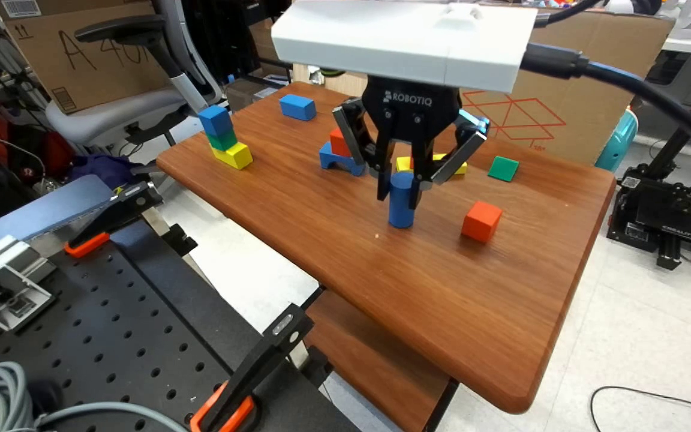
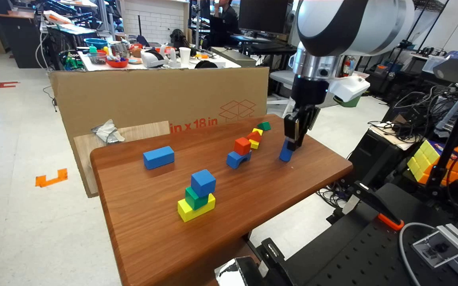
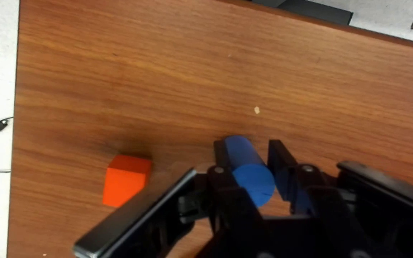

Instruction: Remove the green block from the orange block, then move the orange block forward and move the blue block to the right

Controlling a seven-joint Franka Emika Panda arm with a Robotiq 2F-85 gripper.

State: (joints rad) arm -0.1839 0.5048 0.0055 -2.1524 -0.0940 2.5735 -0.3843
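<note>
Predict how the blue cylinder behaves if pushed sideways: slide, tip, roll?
The blue cylinder may tip if pushed near its top: it appears to stand on end on the wooden table, taller than wide. Once over, it would likely roll, given its curved side and the round end seen in the wrist view. Probably stiff, since its outline looks straight.

Colour dots a brown, wood-grained surface (image 1: 321, 222) with rounded corners, marked by a pale fleck (image 3: 257, 110).
The orange block (image 1: 482, 222) sits near the upright blue block (image 1: 401, 204), with the green block (image 1: 504, 168) apart from both; a blue arch (image 2: 236, 160), a partly hidden yellow piece (image 2: 254, 144), a blue brick (image 1: 297, 107) and, well apart from the orange block, a yellow block (image 1: 236, 157) also rest directly on it.
</note>
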